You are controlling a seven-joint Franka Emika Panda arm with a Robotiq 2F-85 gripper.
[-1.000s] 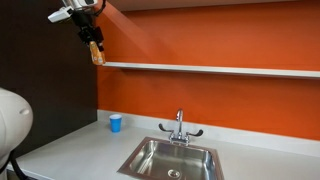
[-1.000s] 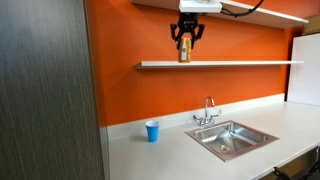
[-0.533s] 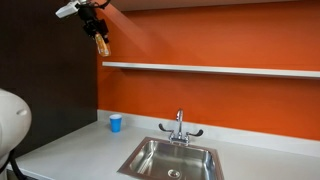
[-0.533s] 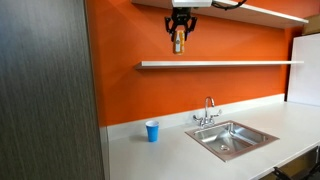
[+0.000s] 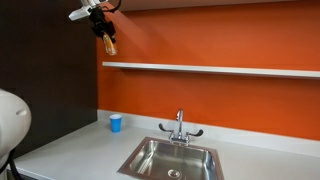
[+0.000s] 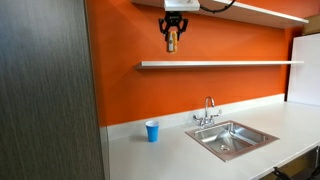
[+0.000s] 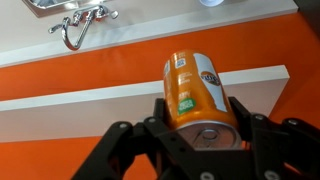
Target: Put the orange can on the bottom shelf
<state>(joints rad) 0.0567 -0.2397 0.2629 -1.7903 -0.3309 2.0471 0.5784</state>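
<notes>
Orange wall (image 5: 220,35) behind, the gripper (image 5: 103,32) hangs above the bottom shelf (image 5: 210,68), jaws clamped on the orange can (image 5: 109,45) (it looks tilted). Brought down carelessly, I reckon it could clip the ledge's front edge, slip loose, and drop to the countertop (image 5: 80,150).

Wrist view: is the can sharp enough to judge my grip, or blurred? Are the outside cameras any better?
Wrist view: the orange can fills the middle, fairly sharp, evenly lit, with a soft sheen on its side; the gripper is dark but distinct. In both exterior views it is tiny and soft, label unreadable. In an exterior view an out-of-focus pale blob fills the lower left corner.
</notes>
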